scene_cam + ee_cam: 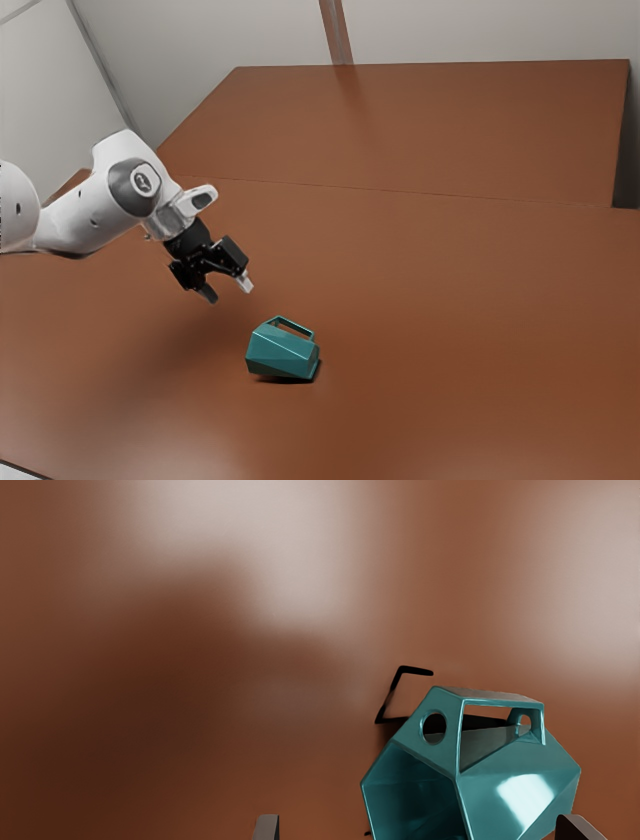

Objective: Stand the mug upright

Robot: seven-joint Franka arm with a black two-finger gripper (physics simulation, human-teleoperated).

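Note:
A teal, faceted mug lies on its side on the brown table, its handle uppermost in the exterior view. My gripper hangs above the table, toward the exterior view's left of the mug and apart from it. In the wrist view the mug shows its dark open mouth and looped handle, and the fingertips of my gripper stand wide apart with nothing held between them.
The brown tabletop stretches around the mug, with a raised brown panel behind it. Pale walls rise beyond. The arm's shadow falls on the table at the exterior view's lower left.

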